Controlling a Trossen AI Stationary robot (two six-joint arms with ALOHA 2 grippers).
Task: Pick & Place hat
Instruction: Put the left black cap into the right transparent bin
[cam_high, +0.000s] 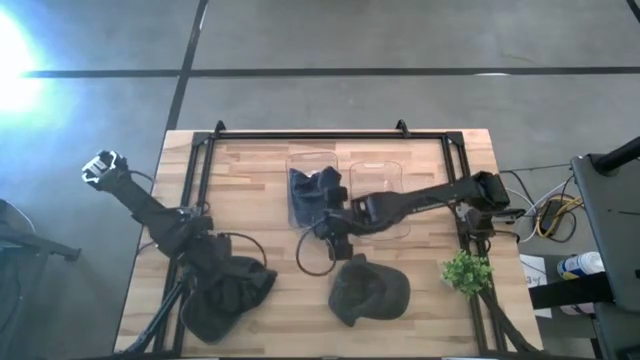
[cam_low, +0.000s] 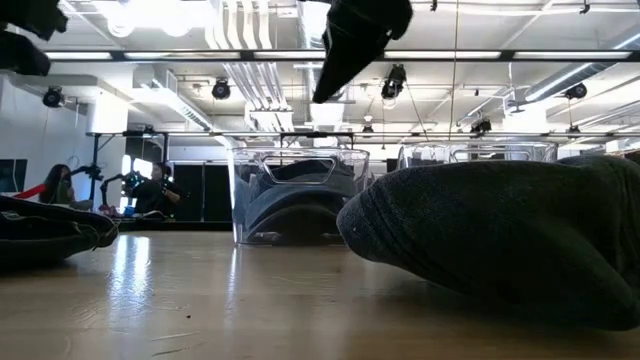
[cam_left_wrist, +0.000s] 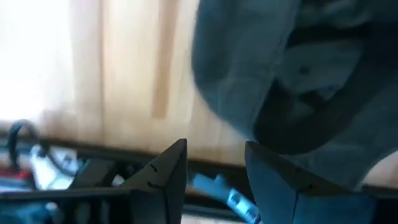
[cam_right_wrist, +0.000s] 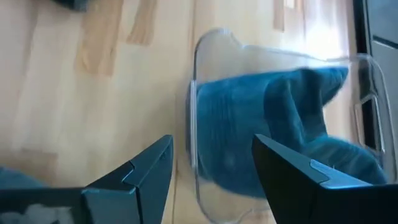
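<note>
The right gripper (cam_high: 335, 238) hangs with fingers wide and empty near the tabletop middle, beside a clear bin (cam_high: 312, 200) holding a blue hat (cam_high: 313, 192). A dark hat (cam_high: 368, 290) lies near the front edge. The left gripper (cam_left_wrist: 214, 180), also spread, is over another dark hat (cam_high: 225, 295) at the front left corner.

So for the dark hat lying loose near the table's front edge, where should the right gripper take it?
Probably from straight above, pinching the raised crown fold of the dark hat. It lies slumped on the table, so its edges offer little. The right gripper hovers open just behind it.
</note>
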